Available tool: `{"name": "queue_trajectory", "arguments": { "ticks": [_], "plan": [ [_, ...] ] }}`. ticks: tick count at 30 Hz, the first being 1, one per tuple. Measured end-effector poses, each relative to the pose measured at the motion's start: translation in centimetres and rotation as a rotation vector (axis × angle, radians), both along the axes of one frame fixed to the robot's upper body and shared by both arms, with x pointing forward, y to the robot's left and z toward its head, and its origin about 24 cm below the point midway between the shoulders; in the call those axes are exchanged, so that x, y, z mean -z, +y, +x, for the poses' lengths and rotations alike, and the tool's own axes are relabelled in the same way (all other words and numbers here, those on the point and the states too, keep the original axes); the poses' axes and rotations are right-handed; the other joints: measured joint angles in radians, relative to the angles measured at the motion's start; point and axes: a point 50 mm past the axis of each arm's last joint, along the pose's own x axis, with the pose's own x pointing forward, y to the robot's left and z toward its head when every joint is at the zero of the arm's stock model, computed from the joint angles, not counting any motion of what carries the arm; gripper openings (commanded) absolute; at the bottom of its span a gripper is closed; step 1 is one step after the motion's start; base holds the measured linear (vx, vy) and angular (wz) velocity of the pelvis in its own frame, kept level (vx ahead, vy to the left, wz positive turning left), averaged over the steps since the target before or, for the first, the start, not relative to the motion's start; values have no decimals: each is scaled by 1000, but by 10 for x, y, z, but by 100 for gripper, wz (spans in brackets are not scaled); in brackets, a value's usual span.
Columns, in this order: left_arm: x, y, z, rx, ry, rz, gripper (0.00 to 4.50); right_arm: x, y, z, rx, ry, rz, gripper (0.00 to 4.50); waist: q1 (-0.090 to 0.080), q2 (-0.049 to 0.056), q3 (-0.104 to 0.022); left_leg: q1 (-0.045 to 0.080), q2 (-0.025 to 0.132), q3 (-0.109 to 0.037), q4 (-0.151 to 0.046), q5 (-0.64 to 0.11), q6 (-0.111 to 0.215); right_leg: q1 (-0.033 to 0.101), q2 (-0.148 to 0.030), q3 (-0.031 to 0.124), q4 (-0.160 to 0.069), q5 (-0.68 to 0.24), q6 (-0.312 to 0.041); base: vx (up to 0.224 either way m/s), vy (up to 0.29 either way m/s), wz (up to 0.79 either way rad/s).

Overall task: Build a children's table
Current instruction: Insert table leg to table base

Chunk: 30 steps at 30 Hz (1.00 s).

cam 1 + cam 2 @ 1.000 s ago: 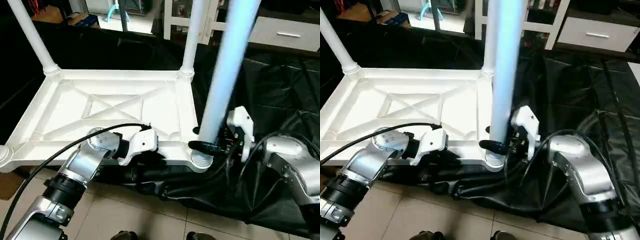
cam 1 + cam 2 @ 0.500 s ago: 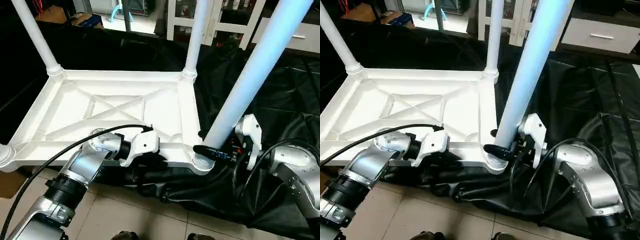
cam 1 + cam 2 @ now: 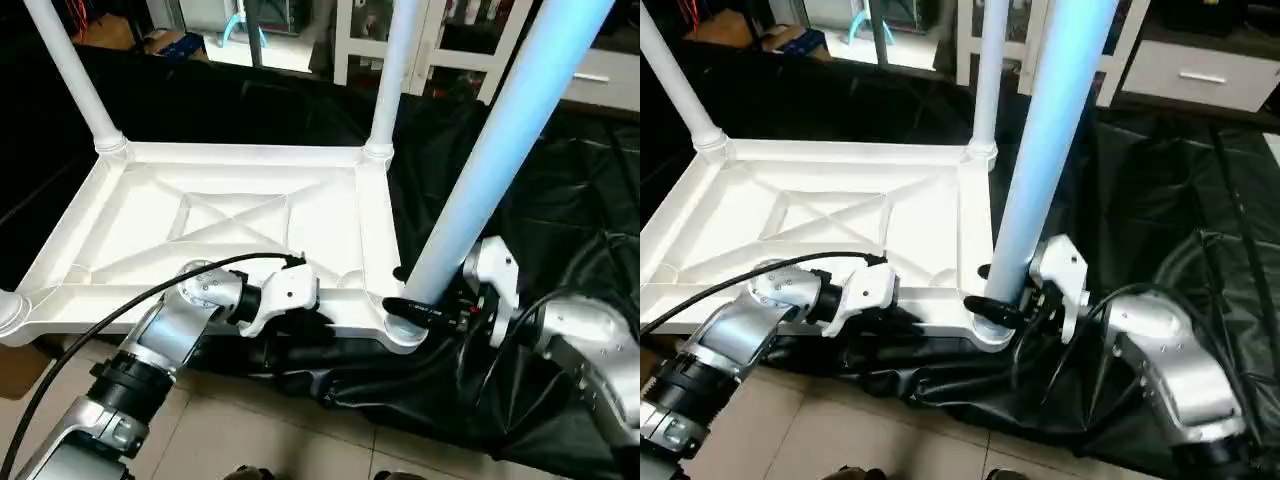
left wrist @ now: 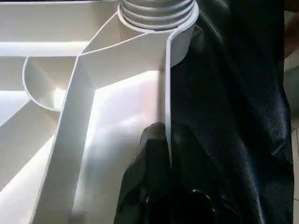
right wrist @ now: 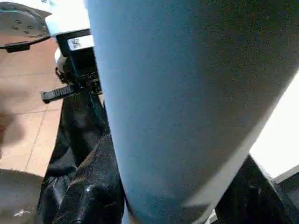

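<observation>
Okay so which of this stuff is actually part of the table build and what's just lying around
Part of the job:
- table top, underside up
- two far legs, already in their sockets
- near leg, tilted, in the right gripper
- left gripper, on the top's near rim

Just lying about:
- black sheet
- white cabinet behind

Bright overhead light glares off the white table top [image 3: 230, 215]; the near leg [image 5: 187, 102] looks blurred, bluish.
</observation>
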Motion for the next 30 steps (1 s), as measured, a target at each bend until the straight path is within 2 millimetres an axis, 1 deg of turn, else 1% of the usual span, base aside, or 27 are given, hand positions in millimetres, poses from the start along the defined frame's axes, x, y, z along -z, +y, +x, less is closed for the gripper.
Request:
{"name": "queue_trajectory", "arguments": {
  "ticks": [1, 3, 5, 7, 10, 13, 22, 25, 28, 30],
  "plan": [
    [1, 1, -1, -6, 3, 0, 0, 2, 2, -1, 9, -6, 3, 186, -2, -1, -2, 1, 0, 0, 0, -1, -1, 0, 0, 0, 0, 0, 1, 0, 0, 0],
    [3, 2, -1, -17, 6, -3, 0, 4, 4, -1, 23, -14, 10, 186, -6, 0, -6, 3, 0, 0, 0, -1, -2, 1, 0, 0, 0, -1, 1, 0, 0, 0],
    [5, 4, -2, -37, 7, -8, 0, 9, 9, 2, 54, -22, 35, 186, -10, -1, -8, 9, 0, -1, -2, -3, -4, 0, 1, 0, 0, -5, 8, 0, 0, 0],
    [7, 7, -2, -61, 7, -14, 0, 13, 13, 3, 77, -28, 51, 186, -22, -3, -10, 12, -1, -4, -2, -4, -6, 1, 1, 0, -1, -7, 11, 0, 0, 0],
    [9, 8, -3, -84, 2, -22, 0, 15, 13, 4, 95, -34, 57, 186, -31, -2, -12, 12, -1, -7, -3, -4, -6, 4, 2, -1, -11, -7, 12, 0, 0, 0],
    [11, 5, -3, -91, 3, -28, 0, 17, 11, 4, 105, -36, 59, 186, -32, 2, -15, 14, -3, -6, -3, -4, -6, 9, 1, 1, -18, -7, 11, 0, 0, 0],
    [13, 0, -3, -109, -11, -31, 0, 19, 9, 6, 137, -42, 56, 186, -32, 1, -23, 15, -3, -6, -3, -4, -6, 12, 1, 2, -20, -4, 7, 0, 0, 0],
    [13, -2, -2, -144, -17, -38, 0, 19, 11, 12, 192, -51, 62, 186, -33, 3, -25, 15, -3, -5, -3, -4, -6, 13, 1, 2, -20, 0, 0, 0, 0, 0],
    [14, -10, 4, -216, -31, -47, 0, 19, 12, 29, 311, -49, 78, 186, -46, 6, -28, 14, -3, -5, -3, -4, -6, 13, 1, 1, -19, 0, 0, 0, 0, 0],
    [13, -16, 9, -257, -32, -50, 0, 17, 13, 39, 372, -49, 82, 186, -52, 6, -28, 14, -3, -5, -3, -4, -6, 12, 1, 1, -19, 0, 0, 0, 0, 0]
  ]
}}
